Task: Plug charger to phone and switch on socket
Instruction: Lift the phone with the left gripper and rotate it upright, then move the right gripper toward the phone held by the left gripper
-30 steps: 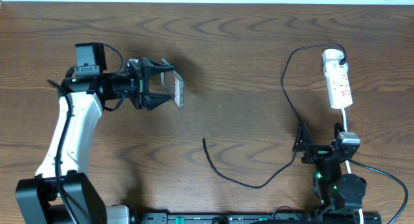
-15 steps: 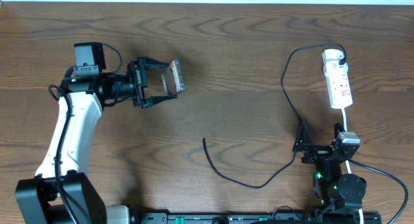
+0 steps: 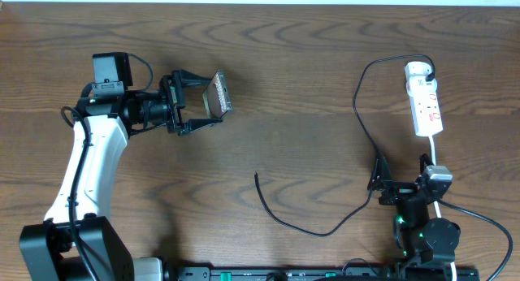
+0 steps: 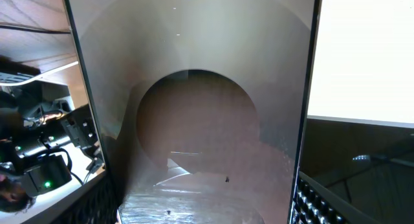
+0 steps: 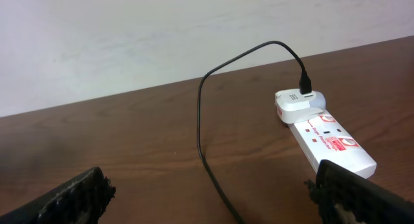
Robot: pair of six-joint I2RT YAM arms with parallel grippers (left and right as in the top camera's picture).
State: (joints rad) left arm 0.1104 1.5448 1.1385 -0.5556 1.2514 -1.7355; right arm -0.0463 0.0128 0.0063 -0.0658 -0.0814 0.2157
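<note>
The phone [image 3: 219, 92], rigid, glossy and probably slippery, sits clamped by its long edges between the left gripper [image 3: 210, 102] jaws, tilted clear of the table. Those edges look the safest hold. The charger [image 3: 302, 226] lies well apart from them. The right gripper [image 5: 210, 175] gapes empty, with the socket [image 5: 330, 143] ahead.

Bright, even light with soft shadows; the phone [image 4: 194, 120] screen shows hazy reflections.

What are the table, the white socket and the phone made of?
Table: wood or wood-look laminate, dark grain, matte. Socket: smooth white plastic, it seems. Phone: glossy screen, likely glass, mirroring the room in the left wrist view.
</note>
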